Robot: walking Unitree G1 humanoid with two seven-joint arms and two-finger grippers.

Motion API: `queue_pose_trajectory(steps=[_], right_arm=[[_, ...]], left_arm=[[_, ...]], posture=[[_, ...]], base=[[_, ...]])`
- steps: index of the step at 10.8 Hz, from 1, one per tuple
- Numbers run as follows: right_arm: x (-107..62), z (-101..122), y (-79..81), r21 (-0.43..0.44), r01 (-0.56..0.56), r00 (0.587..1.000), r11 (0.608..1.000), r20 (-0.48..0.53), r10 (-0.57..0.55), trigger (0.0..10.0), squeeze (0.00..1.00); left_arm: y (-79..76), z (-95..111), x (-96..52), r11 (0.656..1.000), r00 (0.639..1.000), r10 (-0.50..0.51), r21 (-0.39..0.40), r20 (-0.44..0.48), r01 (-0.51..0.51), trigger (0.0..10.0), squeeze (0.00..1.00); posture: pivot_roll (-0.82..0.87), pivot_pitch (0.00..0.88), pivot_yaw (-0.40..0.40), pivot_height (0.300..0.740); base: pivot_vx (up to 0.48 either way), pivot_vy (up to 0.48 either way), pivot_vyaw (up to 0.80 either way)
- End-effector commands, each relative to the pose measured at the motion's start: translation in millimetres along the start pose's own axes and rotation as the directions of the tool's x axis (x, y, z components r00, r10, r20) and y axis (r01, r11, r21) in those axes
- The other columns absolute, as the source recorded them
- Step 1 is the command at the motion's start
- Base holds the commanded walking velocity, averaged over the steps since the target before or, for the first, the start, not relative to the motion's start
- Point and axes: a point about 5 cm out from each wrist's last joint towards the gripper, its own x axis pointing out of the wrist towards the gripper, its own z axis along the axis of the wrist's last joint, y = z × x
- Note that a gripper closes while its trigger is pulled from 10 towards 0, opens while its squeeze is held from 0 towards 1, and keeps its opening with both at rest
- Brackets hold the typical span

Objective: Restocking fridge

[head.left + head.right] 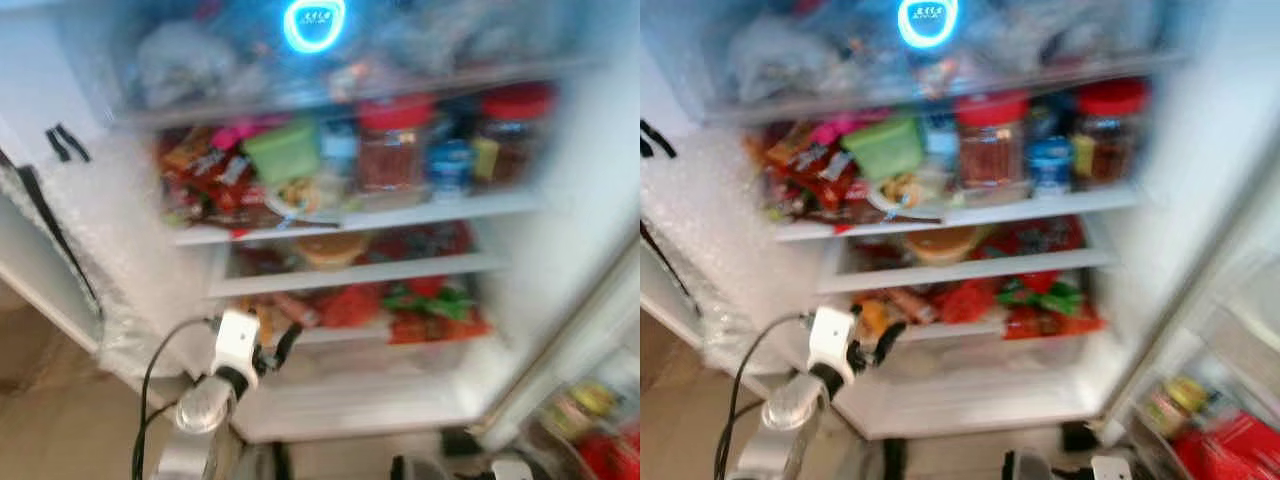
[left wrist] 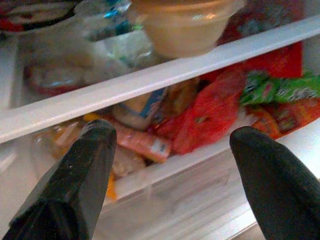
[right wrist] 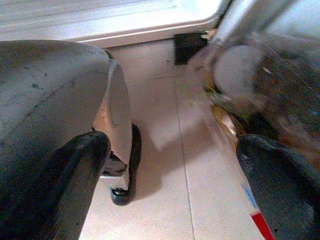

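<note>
Fridge (image 1: 560, 200) standing open ahead, blurred, shelves packed. Blue ring light (image 1: 313, 24) glowing at top centre. Just below the light, a shelf with two red-lidded jars (image 1: 392, 140), a green tub (image 1: 285, 150) and red snack packets (image 1: 205, 180) further left. One shelf down, a tan bowl (image 1: 330, 248) at centre. Under the bowl, the lowest stocked shelf with red bags (image 2: 210, 110), green packets (image 2: 280, 87) and a pink-wrapped pack (image 2: 142, 142). Door bins (image 1: 1200, 420) low and to the right of the fridge, holding a yellow-lidded jar (image 1: 1180, 395) and red packs.

Left gripper (image 1: 275, 350) raised at the front edge of the lowest stocked shelf, left of centre, jaws wide apart and empty, black fingers (image 2: 75, 175) framing the red bags and the pink-wrapped pack without touching. White wrist block and silver arm (image 1: 205, 405) below it, black cable looping off to the left.

Right gripper (image 3: 170, 190) low, beneath the fridge, over pale tiled floor (image 3: 165, 150), jaws wide apart, nothing between them. Robot's grey leg and foot (image 3: 120, 145) close by; blurred door-bin jars beyond.
</note>
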Motion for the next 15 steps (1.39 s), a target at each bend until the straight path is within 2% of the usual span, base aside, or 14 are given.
queue_pose_trajectory(steps=[1,2,3,4,5,6,7,9,12,15], right_arm=[[1.2,-0.8,8.7,0.004,-0.029,1.0,1.0,-0.002,0.029,10.0,0.0],[1.2,-0.7,8.7,0.004,-0.03,1.0,1.0,-0.002,0.03,10.0,0.0],[1.3,-0.6,8.9,0.003,-0.031,1.0,1.0,-0.002,0.031,10.0,0.0],[1.5,-0.1,9.0,0.002,-0.033,0.999,0.999,-0.003,0.033,10.0,0.0],[1.6,0.2,9.1,0.002,-0.034,0.999,0.999,-0.002,0.034,10.0,0.0],[1.7,0.7,9.2,0.002,-0.034,0.999,0.999,-0.002,0.034,10.0,0.0],[2.0,1.4,9.9,0.0,-0.038,0.999,0.999,-0.002,0.038,10.0,0.0],[2.2,1.4,11.2,0.016,-0.037,0.999,0.999,-0.002,0.037,10.0,0.0],[2.8,1.6,13.5,0.034,-0.032,0.999,0.999,-0.001,0.032,10.0,0.0],[3.0,2.3,13.2,0.039,-0.033,0.999,0.999,-0.002,0.033,10.0,0.0]], left_arm=[[13.1,-8.1,-4.8,0.997,0.997,0.073,-0.015,-0.037,-0.074,10.0,0.0],[17.5,-15.0,-7.0,0.995,0.992,0.099,-0.008,-0.074,-0.1,10.0,0.0],[30.8,-38.1,-14.9,0.981,0.958,0.193,0.05,-0.213,-0.187,10.0,0.0],[43.1,-62.9,-28.2,0.96,0.903,0.273,0.037,-0.332,-0.277,10.0,0.0],[48.1,-77.3,-37.2,0.944,0.864,0.305,0.007,-0.401,-0.33,10.0,0.0],[51.5,-91.3,-47.1,0.933,0.815,0.325,0.019,-0.479,-0.36,10.0,0.0],[52.6,-109.4,-62.0,0.918,0.738,0.334,0.024,-0.586,-0.396,10.0,0.0],[50.9,-123.0,-75.4,0.912,0.678,0.338,0.047,-0.652,-0.409,10.0,0.0],[39.3,-140.2,-92.1,0.925,0.601,0.308,0.085,-0.738,-0.37,10.0,0.0],[37.5,-141.9,-93.7,0.922,0.594,0.311,0.084,-0.742,-0.378,10.0,0.0]], posture=[[-0.17,0.003,0.095,0.652],[-0.17,0.003,0.095,0.652],[-0.16,0.001,0.095,0.652],[-0.16,0.0,0.095,0.652],[-0.16,0.0,0.095,0.652],[-0.16,0.0,0.094,0.652],[-0.16,0.0,0.098,0.652],[-0.17,0.0,0.109,0.652],[-0.2,0.0,0.131,0.652],[-0.19,0.0,0.123,0.652]], base=[[0.0,0.0,0.0],[0.0,0.0,0.0],[0.0,0.0,0.0],[0.0,0.0,0.0],[0.0,0.0,0.0],[0.0,0.0,0.0],[0.0,0.345,0.0],[0.0,0.435,0.0],[0.0,0.48,0.0],[0.0,0.48,0.0]])
